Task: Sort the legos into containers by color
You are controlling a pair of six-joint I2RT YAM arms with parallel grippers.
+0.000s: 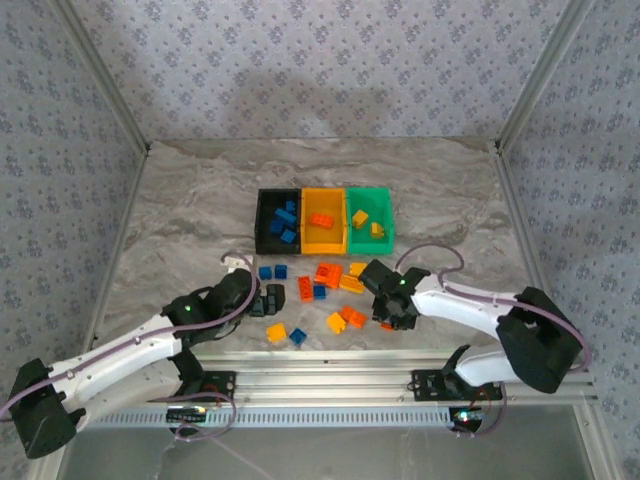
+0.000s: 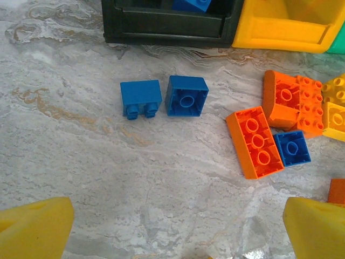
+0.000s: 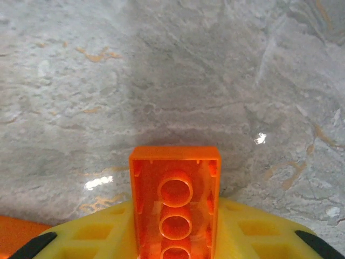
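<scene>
Step in hand: pick of one orange brick (image 3: 175,199). My right jaws are closed on it, long sides pinched between the yellow pads (image 3: 253,232), hollow underside facing the wrist camera. The brick sits low over the counter (image 1: 200,200) at the near right of the loose pile (image 1: 335,285); can't tell if it's off the surface yet. My left jaws are wide open and empty, fingers (image 2: 32,229) spread above bare counter, with two blue bricks (image 2: 140,97) just ahead, close to the black bin (image 1: 278,222). Bins are in a row at mid-counter: black holds blue pieces, the orange bin (image 1: 324,222) has an orange piece, the green bin (image 1: 371,218) has yellow ones. Next for the right, I judge: lift straight up, carry forward and left over the pile to the orange bin, open above it. The grip looks central, so slip risk seems low. The left could drop onto a blue brick.
</scene>
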